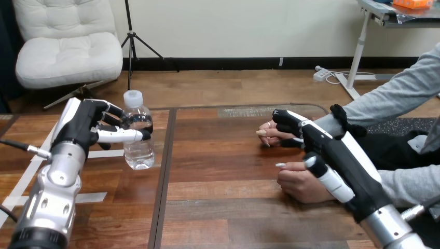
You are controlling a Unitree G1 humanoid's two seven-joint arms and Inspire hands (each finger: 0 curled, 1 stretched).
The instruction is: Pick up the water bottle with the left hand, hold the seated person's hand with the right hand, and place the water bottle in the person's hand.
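Note:
A clear water bottle (138,136) with a white cap stands upright at the table's left. My left hand (91,127) is shut on it: the thumb crosses its front and the fingers wrap behind it, just below the neck. Whether its base rests on the wood I cannot tell. At the right, the person's far hand (265,134) lies on the table, and my right hand (332,153) reaches over it from the near right, fingers open above it. My right thumb (324,176) lies straight over the person's nearer hand (297,182), a loose fist on the table.
The wooden table (223,207) has a dark seam left of centre, just right of the bottle. White tape strips (98,197) mark the wood under my left arm. The person's grey-sleeved forearm (394,96) comes in from the upper right.

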